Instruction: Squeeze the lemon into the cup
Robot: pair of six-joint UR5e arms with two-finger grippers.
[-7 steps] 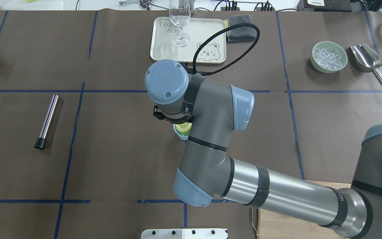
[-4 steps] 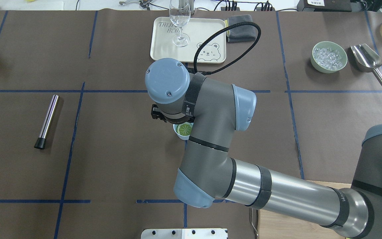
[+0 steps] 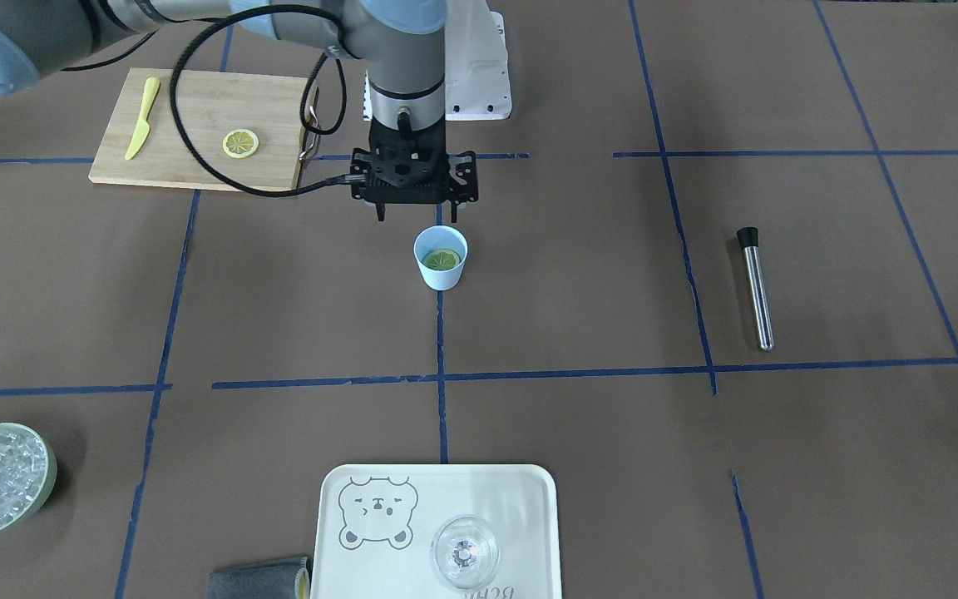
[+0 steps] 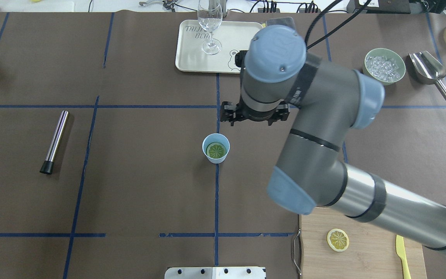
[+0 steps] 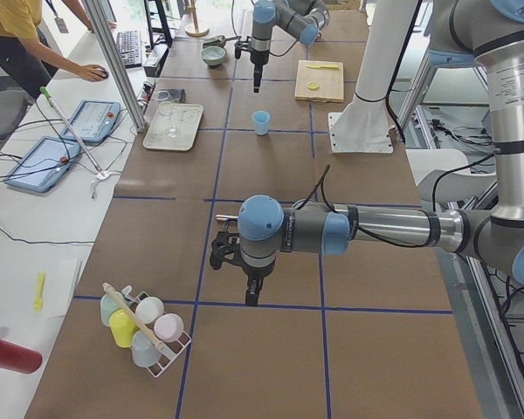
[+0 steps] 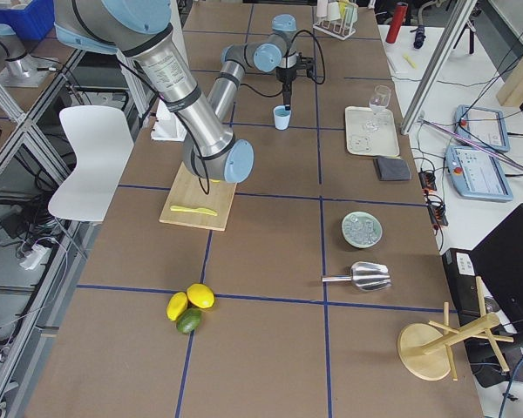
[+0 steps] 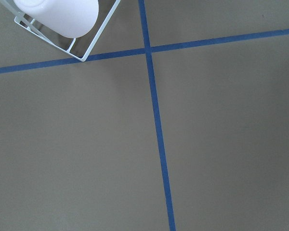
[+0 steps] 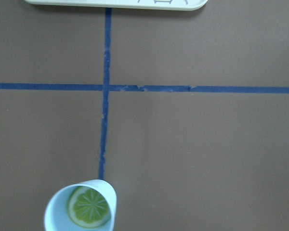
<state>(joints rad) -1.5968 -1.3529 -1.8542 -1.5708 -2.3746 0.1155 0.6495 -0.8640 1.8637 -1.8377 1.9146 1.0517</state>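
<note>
My right claw (image 3: 417,218) hangs spread wide, gripping nothing. My left claw (image 5: 250,295) is wide open too, and empty. At eight o'clock from my right claw, seen from overhead, stands the cup (image 4: 206,142), smooth, pale blue and tapered, its axis upright. Inside it lies the lemon (image 4: 216,150), round, with its spoked cut face upward.

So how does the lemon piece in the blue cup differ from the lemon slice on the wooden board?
The lemon piece lies inside the cup, cut face up; the lemon slice lies flat on the cutting board. The lemon piece looks greenish; the lemon slice is bright yellow. Both are round and show spoke-like segment lines.
</note>
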